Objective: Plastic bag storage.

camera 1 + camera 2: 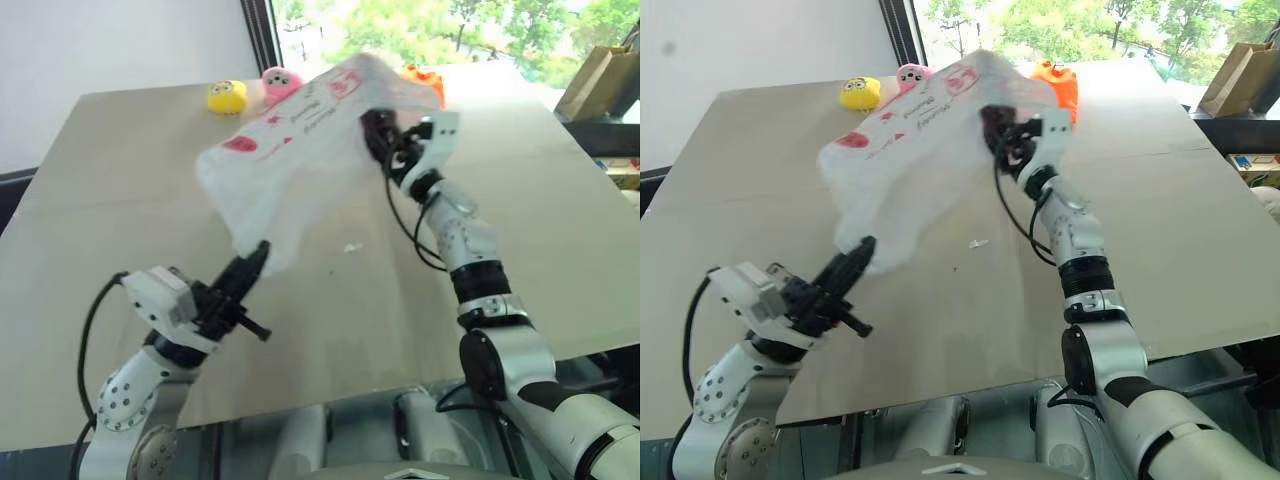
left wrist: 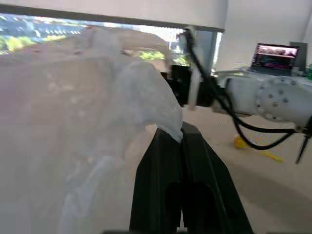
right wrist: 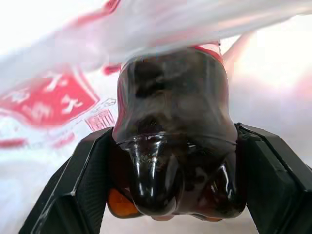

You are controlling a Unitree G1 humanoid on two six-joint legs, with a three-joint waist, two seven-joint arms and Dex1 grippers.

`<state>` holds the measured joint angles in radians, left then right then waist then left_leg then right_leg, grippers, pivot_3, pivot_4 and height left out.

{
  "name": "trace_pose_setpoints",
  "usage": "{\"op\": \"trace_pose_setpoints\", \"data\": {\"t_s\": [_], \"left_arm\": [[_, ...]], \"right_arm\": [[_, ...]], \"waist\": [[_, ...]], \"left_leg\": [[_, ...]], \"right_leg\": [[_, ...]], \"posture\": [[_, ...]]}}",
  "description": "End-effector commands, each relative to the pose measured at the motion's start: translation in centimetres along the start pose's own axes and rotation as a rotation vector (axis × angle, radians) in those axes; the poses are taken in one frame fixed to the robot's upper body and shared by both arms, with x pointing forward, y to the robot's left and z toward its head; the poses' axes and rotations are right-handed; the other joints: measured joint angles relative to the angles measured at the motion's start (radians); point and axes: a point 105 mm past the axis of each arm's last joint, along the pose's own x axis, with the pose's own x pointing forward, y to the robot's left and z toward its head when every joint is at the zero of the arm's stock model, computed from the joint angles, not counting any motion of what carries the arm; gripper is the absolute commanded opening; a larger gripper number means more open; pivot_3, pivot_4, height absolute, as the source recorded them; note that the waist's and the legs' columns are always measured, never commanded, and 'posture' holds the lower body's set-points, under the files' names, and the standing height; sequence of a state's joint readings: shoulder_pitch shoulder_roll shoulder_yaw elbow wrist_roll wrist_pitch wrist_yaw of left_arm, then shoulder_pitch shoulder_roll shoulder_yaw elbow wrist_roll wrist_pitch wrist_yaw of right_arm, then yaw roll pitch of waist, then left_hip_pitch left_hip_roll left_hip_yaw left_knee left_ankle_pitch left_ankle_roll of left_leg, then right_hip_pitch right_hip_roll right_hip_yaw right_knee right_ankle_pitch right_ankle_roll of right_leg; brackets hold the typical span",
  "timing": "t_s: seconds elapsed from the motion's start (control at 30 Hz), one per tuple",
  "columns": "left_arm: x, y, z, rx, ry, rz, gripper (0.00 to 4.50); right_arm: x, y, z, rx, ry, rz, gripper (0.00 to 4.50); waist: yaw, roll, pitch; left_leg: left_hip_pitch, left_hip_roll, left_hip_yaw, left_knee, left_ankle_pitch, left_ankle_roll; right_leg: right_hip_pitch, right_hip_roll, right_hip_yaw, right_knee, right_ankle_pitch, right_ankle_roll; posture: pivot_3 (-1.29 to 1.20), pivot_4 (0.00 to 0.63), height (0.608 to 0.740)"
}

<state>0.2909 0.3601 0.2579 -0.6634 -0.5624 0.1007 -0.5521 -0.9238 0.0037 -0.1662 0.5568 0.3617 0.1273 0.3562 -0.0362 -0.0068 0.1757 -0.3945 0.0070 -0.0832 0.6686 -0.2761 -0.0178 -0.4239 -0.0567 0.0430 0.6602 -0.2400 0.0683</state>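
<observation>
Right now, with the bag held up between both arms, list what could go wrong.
1. The left gripper pinches only a thin corner of the plastic bag; the film could slip free or tear.
2. The right gripper holds a dark brown bottle at the bag's far end; it may catch on film rather than enter the bag.
3. The hanging bag sits near the yellow toy, pink toy and orange pouch; a swing could knock them.
</observation>
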Motion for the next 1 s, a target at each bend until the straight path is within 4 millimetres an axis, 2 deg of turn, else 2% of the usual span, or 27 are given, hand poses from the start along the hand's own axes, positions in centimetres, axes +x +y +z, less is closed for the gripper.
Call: {"op": "trace_pose_setpoints", "data": {"t_s": [0.03,0.13,0.23,0.33,0.47,0.63,0.77,0.83,0.87,1.0], "left_arm": [[-0.6,2.9,0.7,0.077,-0.059,0.116,0.00],[0.3,3.6,1.0,0.110,-0.086,0.130,0.00],[1.3,3.6,1.2,0.112,-0.110,0.122,0.00],[2.3,3.2,0.7,0.102,-0.111,0.102,0.00],[2.8,2.4,-0.4,0.073,-0.088,0.062,0.00],[2.8,1.4,-1.8,0.019,-0.053,0.008,0.00],[2.8,1.0,-2.3,0.009,-0.036,-0.018,0.00],[3.0,1.0,-2.5,0.012,-0.035,-0.020,0.00],[3.2,1.1,-2.6,0.013,-0.035,-0.021,0.00],[3.7,1.3,-2.4,-0.005,-0.056,-0.003,0.00]], "right_arm": [[-1.1,2.2,4.1,-0.037,-0.198,0.018,3.12],[-3.3,3.0,4.0,-0.073,-0.189,-0.003,3.12],[-4.7,4.1,2.0,-0.051,-0.051,0.001,3.12],[-5.1,4.8,0.0,0.009,0.085,0.006,3.12],[-3.9,5.2,-1.1,0.117,0.185,0.000,3.12],[-0.7,5.8,-2.0,0.313,0.245,-0.016,3.12],[1.7,5.7,-2.4,0.354,0.231,-0.044,3.12],[2.4,5.5,-3.2,0.315,0.227,-0.055,4.22],[2.5,5.4,-3.6,0.278,0.232,-0.052,4.45],[1.8,4.7,-5.3,0.140,0.271,-0.014,4.45]], "waist": [[-0.010,0.001,0.000],[-0.010,0.001,0.000],[-0.011,0.001,0.000],[-0.011,0.001,0.000],[-0.009,0.001,0.000],[-0.010,0.001,0.000],[-0.009,0.001,0.000],[-0.009,0.001,0.000],[-0.010,0.001,0.000],[-0.015,0.001,0.000]], "left_leg": [[0.001,0.001,0.000,-0.001,0.000,0.000],[0.001,0.002,0.001,-0.002,0.000,0.001],[0.001,0.002,0.002,-0.001,-0.001,0.002],[0.002,0.001,0.003,0.000,-0.001,0.002],[0.002,0.002,0.002,0.000,-0.001,0.002],[0.002,0.002,0.002,0.000,-0.001,0.002],[0.002,0.002,0.002,-0.001,-0.001,0.002],[0.001,0.002,0.002,-0.001,-0.001,0.002],[0.001,0.002,0.003,-0.001,-0.001,0.002],[0.002,0.002,0.003,-0.001,-0.001,0.002]], "right_leg": [[0.000,0.001,0.000,0.001,0.000,0.000],[-0.002,0.002,0.001,0.002,0.000,0.000],[-0.002,0.002,0.002,0.003,0.000,0.000],[-0.002,0.002,0.004,0.003,0.001,-0.001],[-0.002,0.003,0.003,0.004,0.001,-0.001],[-0.002,0.003,0.003,0.003,0.001,-0.002],[-0.002,0.003,0.003,0.002,0.001,-0.002],[-0.002,0.003,0.003,0.002,0.001,-0.002],[-0.002,0.003,0.003,0.002,0.001,-0.002],[-0.002,0.003,0.003,0.002,0.001,-0.002]], "posture": [[0.00,0.150,0.740],[0.00,0.150,0.740],[0.00,0.150,0.740],[0.00,0.150,0.740],[0.00,0.150,0.740],[0.00,0.150,0.740],[0.00,0.150,0.740],[0.00,0.150,0.740],[0.00,0.150,0.740],[0.00,0.150,0.740]]}}
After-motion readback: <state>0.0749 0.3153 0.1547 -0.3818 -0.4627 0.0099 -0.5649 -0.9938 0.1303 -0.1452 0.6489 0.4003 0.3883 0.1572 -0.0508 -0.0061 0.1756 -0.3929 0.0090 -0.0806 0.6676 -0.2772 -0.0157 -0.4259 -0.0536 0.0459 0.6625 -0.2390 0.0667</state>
